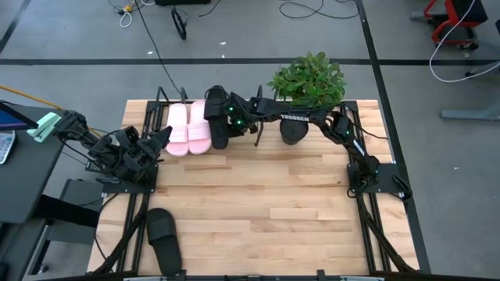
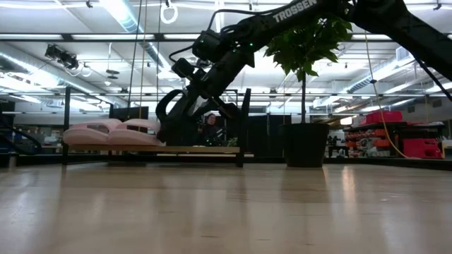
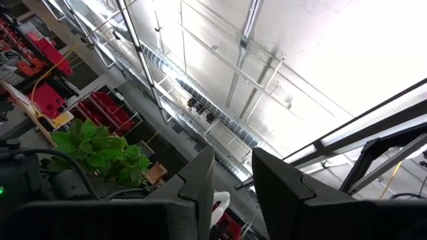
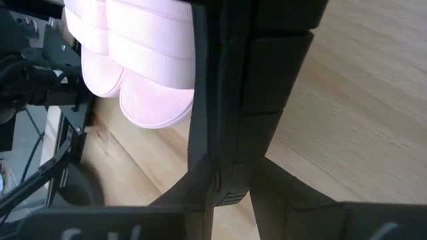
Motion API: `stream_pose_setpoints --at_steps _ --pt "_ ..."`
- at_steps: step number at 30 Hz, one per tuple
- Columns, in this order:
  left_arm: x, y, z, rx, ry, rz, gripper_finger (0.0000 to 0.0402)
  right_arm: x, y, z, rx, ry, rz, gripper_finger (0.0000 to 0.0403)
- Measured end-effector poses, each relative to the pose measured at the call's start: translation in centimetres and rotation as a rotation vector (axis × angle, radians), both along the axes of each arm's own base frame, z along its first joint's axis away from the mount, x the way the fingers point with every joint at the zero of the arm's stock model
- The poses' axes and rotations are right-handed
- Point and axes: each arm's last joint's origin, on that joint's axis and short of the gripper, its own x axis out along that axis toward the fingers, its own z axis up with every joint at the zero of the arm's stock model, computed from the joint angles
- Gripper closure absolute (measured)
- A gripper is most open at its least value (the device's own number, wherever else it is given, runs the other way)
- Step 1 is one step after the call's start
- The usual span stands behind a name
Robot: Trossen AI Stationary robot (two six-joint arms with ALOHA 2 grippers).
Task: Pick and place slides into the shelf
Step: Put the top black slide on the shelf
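Observation:
Two pale pink slides (image 1: 188,129) lie side by side on the shelf (image 1: 162,100) at the table's far edge, also seen in the low view as the pink slides (image 2: 106,131) on the black rack (image 2: 244,127). My right gripper (image 1: 221,126) reaches in from the right and is shut on a black slide (image 1: 217,109) just right of the pink pair. The second black slide (image 1: 165,239) lies flat on the table near the near-left corner. My left gripper (image 3: 233,167) waits at the left edge, pointing up at the ceiling, its fingers slightly apart. My right gripper pinches the black slide (image 2: 173,120) between its two fingers, slanting down from the table's right and above. The slide stands tilted on its side, its strap (image 2: 167,104) arched toward the pink pair, its lower end down at the shelf's deck. In the wrist view dark fingers and dark slide (image 4: 227,80) merge, so the exact part cannot be told.
A potted plant (image 1: 308,80) in a black pot (image 2: 306,144) stands at the far edge right of the shelf, under my right arm. Light wooden tabletop (image 1: 266,203) stretches between the shelf and the near edge. Black arm frames run along both sides.

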Motion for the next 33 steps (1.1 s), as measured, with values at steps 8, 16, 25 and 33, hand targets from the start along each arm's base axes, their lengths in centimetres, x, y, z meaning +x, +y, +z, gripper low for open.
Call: stream_pose_setpoints --at_steps 8,16,25,33 --pt "0.00 0.00 0.00 0.000 0.000 0.000 0.0294 0.10 0.24 -0.03 -0.031 0.011 -0.017 0.0317" --pt "0.00 0.00 0.00 0.000 0.000 0.000 0.0294 0.08 0.22 -0.05 -0.037 0.015 -0.023 0.0315" --pt "0.00 0.00 0.00 0.001 0.001 0.001 0.0294 0.09 0.21 -0.05 -0.045 0.015 -0.017 0.0297" --pt "0.01 0.00 -0.01 0.003 0.003 0.002 0.0294 0.09 0.20 -0.07 -0.065 0.021 -0.026 0.0284"
